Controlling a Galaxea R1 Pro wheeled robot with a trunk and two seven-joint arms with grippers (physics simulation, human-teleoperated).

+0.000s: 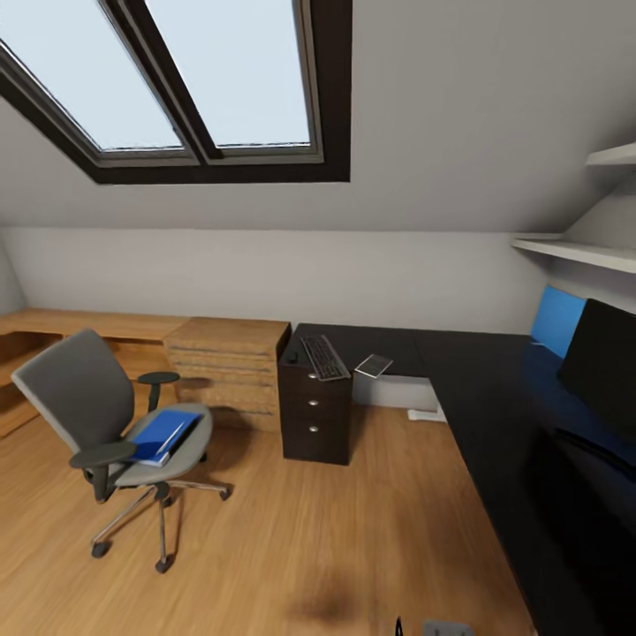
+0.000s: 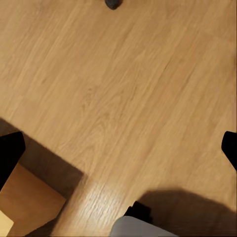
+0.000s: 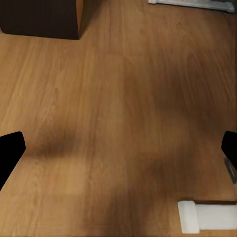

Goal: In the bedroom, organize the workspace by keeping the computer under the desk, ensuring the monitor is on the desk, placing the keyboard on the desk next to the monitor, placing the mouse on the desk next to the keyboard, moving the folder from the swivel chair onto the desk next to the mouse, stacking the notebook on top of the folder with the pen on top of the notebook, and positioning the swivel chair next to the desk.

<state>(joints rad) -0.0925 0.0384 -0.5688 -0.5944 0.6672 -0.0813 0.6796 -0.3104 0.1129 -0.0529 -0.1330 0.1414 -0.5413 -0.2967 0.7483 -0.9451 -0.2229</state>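
head view first: i'm looking across the bedroom. the swivel chair (image 1: 110, 424) stands out on the wooden floor (image 1: 336, 530), well apart from the desk (image 1: 495, 397), and the blue folder (image 1: 163, 433) lies flat on its seat. on the short wing of the desk, above the black drawer unit (image 1: 315, 411), the keyboard (image 1: 324, 357) lies lengthwise with a small dark lump just beside it that i take for the mouse (image 1: 291, 358), too small to be sure. the grey notebook (image 1: 374, 365) rests on the desk top near the keyboard. the monitor (image 1: 601, 367) stands on the long wing at the right, in front of a blue wall panel (image 1: 556, 320). a light wooden chest (image 1: 228, 367) sits against the drawer unit. i can't make out the computer or the pen.

left wrist view: bare floorboards below, the left gripper (image 2: 118, 150) has its dark fingertips far out at both edges of the picture, so it's spread wide and carrying nothing. a castor (image 2: 112, 4) peeks in at the edge.

right wrist view: floor again, the right gripper (image 3: 118, 150) likewise splayed and unloaded; a corner of the drawer unit and a white foot (image 3: 192, 3) beyond it.

my read: i'm at the approach stage, nothing gathered yet. next calls for rolling toward the chair and bringing an arm down over the seat to slide under the folder's edge.
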